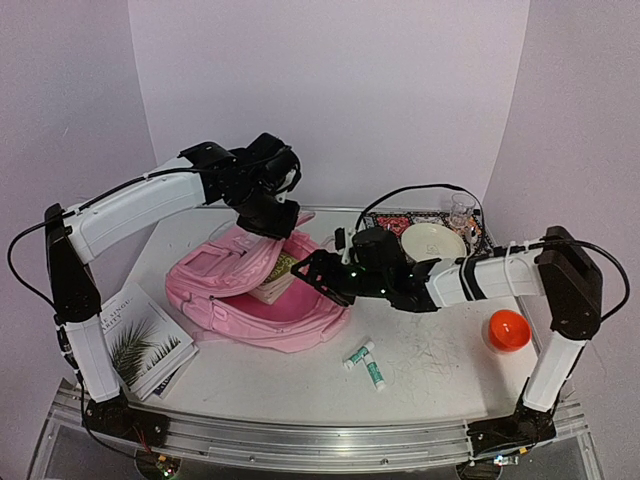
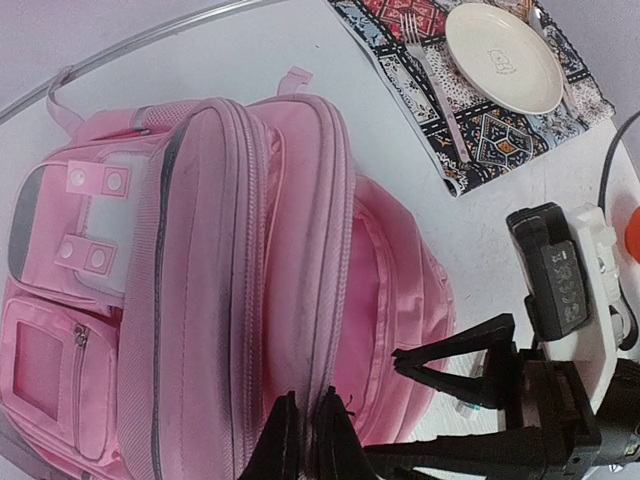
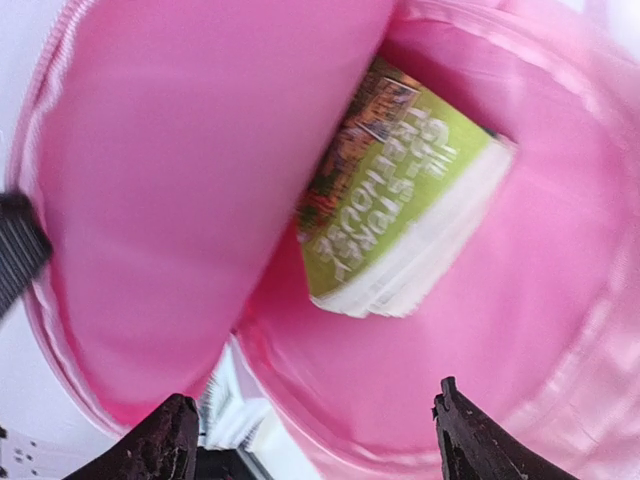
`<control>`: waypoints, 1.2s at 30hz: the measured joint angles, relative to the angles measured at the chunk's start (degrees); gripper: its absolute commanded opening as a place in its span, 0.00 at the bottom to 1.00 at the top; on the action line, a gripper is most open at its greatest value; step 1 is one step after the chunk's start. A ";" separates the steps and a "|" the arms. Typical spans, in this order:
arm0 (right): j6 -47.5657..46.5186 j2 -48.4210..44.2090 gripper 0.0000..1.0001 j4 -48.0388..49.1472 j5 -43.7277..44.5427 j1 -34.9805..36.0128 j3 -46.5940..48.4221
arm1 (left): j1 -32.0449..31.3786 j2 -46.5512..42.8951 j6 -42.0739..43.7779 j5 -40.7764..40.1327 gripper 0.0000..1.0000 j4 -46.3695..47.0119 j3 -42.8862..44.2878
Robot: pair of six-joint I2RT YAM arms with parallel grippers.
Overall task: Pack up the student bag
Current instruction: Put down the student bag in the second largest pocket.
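Observation:
The pink student bag [image 1: 215, 278] lies in the middle of the table with its main compartment gaping toward the right. My left gripper [image 1: 276, 222] is shut on the zipped edge of the bag's top flap [image 2: 290, 300] and holds it raised; its fingertips [image 2: 283, 418] pinch the fabric. A book with a green cover [image 3: 400, 190] lies inside the bag [image 3: 150, 200], its white page edges showing. My right gripper [image 3: 315, 405] stands open at the bag's mouth, fingers wide apart with nothing between them. It also shows in the top view [image 1: 318, 272].
A book with a palm-leaf cover [image 1: 145, 340] lies at the left front. Two small green-and-white tubes [image 1: 366, 363] lie in front of the bag. An orange bowl [image 1: 507, 330] sits at the right. A patterned placemat [image 2: 420, 75] at the back right holds a plate [image 2: 503, 57], fork and glass.

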 measured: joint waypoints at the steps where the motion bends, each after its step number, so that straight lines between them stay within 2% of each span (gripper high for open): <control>1: -0.68 -1.08 0.82 -0.71 0.25 -0.15 -1.30 | 0.03 0.00 -0.02 0.33 0.00 0.04 -0.02; 6: -3.97 -5.72 0.83 -3.02 1.47 -0.71 -6.75 | 0.44 0.04 -0.09 1.86 0.00 0.50 -0.04; 15: -10.23 -8.95 0.83 -5.76 2.04 -0.78 -7.90 | 0.51 2.62 -0.63 3.52 0.02 2.13 -0.01; 20: -12.25 -10.64 0.83 -7.28 2.76 -0.73 -8.20 | 0.46 7.08 -1.51 4.81 0.15 4.12 0.87; 31: -15.84 -12.26 0.83 -10.97 5.11 0.51 -8.15 | 2.89 10.64 -2.86 7.05 0.60 7.11 2.35; 36: -17.26 -11.89 0.83 -12.96 5.84 1.95 -6.82 | 5.72 9.90 -3.00 7.36 0.71 8.07 0.87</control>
